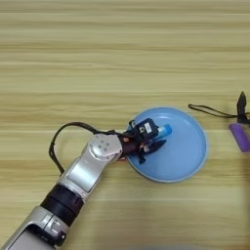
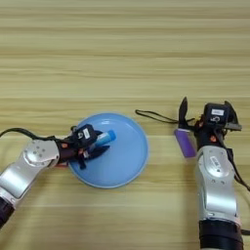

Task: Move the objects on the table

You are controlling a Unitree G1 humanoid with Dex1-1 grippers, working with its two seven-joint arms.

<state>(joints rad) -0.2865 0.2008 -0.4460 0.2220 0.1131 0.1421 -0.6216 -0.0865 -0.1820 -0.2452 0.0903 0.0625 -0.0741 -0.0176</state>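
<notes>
A blue tube lies tilted over the left part of the blue plate, low and right of centre, held between the left tool's black fingers. The light wooden bench, grain striped horizontally, fills the frame.
</notes>
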